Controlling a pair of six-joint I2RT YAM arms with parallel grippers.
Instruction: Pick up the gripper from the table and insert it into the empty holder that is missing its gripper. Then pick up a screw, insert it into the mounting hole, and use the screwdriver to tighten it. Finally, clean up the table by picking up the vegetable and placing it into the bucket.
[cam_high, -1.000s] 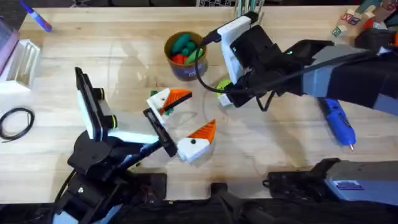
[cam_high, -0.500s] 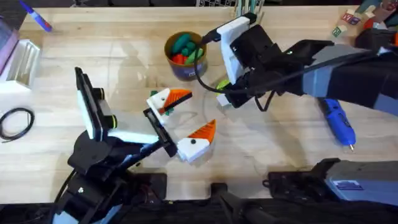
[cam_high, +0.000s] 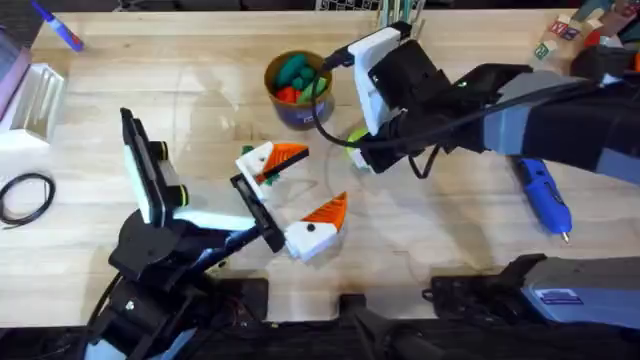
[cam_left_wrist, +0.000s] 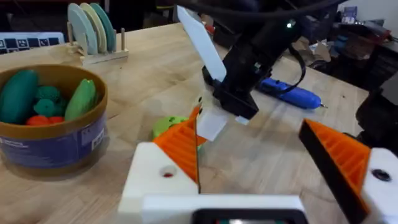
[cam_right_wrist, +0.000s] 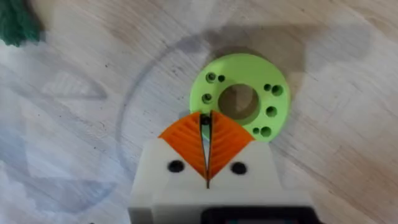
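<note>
Hovering right gripper (cam_right_wrist: 206, 151), pads pressed together, tips just touching the lime-green disc (cam_right_wrist: 244, 99) rim; left gripper (cam_left_wrist: 261, 162) spread wide, farther from disc.

Lime-green disc (cam_right_wrist: 239, 101) — black cable loop (cam_high: 26, 195) — blue-purple marker (cam_high: 58, 27).

Vegetable (cam_right_wrist: 15, 23) cut off at edge
</note>
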